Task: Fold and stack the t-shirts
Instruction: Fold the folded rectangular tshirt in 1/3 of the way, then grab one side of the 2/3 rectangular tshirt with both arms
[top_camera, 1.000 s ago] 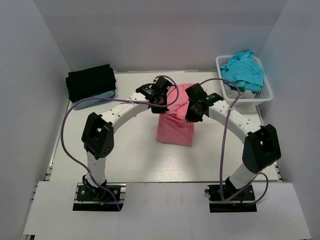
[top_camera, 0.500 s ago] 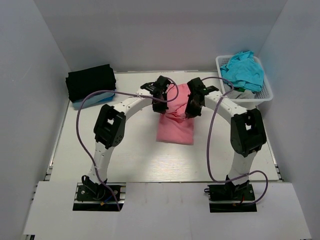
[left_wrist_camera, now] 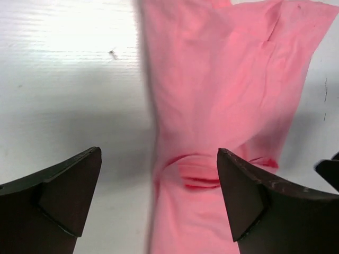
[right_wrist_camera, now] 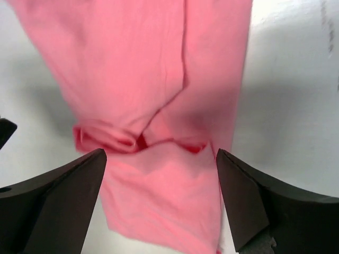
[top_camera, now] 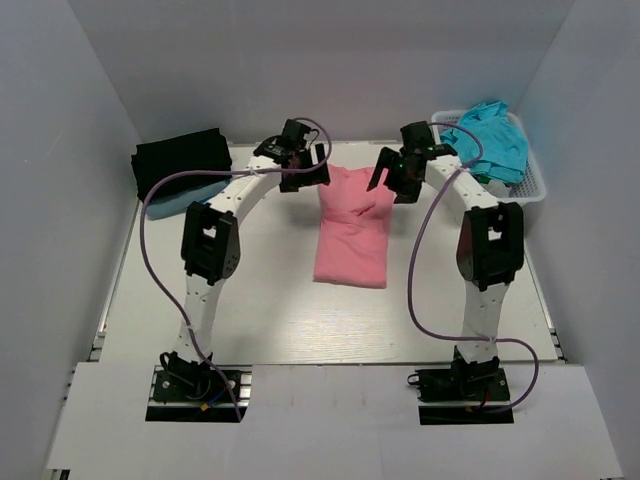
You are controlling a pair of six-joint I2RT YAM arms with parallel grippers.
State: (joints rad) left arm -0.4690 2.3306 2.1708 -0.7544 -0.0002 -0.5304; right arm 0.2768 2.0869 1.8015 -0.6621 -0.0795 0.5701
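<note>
The salmon-pink t-shirt lies on the table as a long narrow fold with a bunched crease across its middle. My left gripper hovers open over its far left corner and holds nothing. In the left wrist view the shirt lies under the right finger and part of the gap. My right gripper hangs open above the far right corner, also holding nothing, with the pink cloth below it. A folded black t-shirt rests on a light blue one at the far left. A teal t-shirt is heaped in the basket.
The white lattice basket stands at the far right corner against the wall. Grey walls close in the table on three sides. Purple cables loop from both arms over the table.
Both grippers opened and let go of the pink t-shirt, then drew back toward the far edge and apart. The shirt still lies about as long as before on the table.
</note>
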